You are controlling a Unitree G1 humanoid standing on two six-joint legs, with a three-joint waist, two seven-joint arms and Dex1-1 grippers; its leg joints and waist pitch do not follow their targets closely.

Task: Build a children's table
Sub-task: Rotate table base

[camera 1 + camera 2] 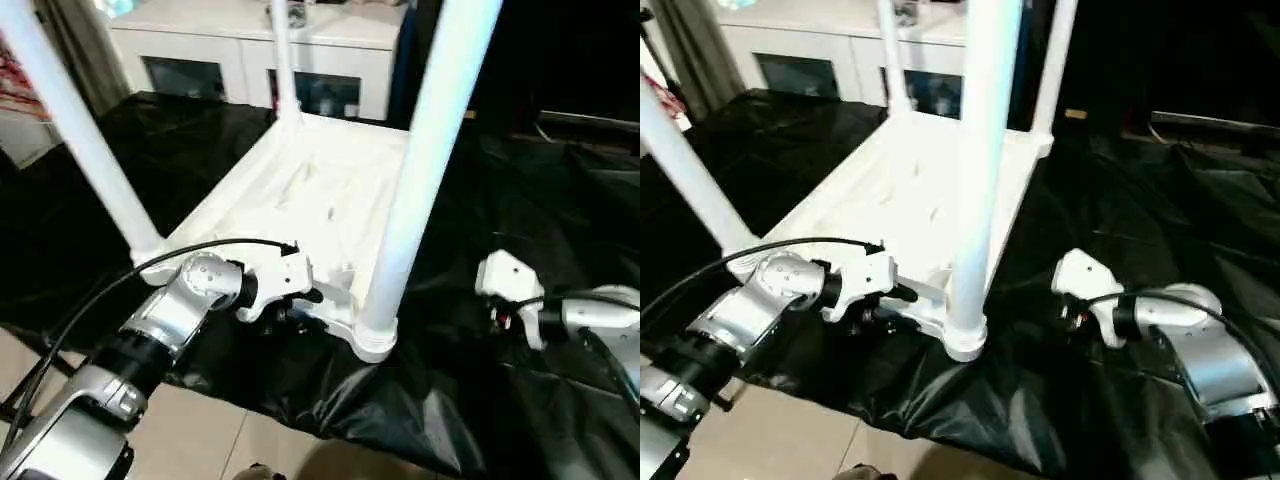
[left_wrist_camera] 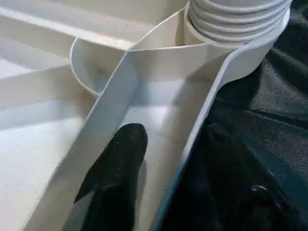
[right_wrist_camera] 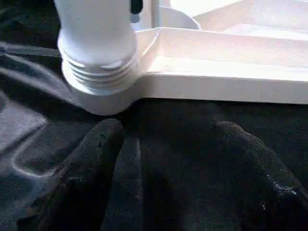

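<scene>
Upside down, children's table [image 1: 320, 190] sits on the black-covered desk [image 1: 1140, 180] at its near edge, legs up. Left end effector [image 2: 159, 159] clamps the table's near rim, one finger inside, one outside. Right end effector [image 3: 166, 159] open, moving just above the cloth beside the near corner leg [image 1: 975, 180].

Upright near leg [image 1: 975, 190] stands to one side of the right tool [image 1: 1072, 305], leaving the table's side rim clear.
</scene>
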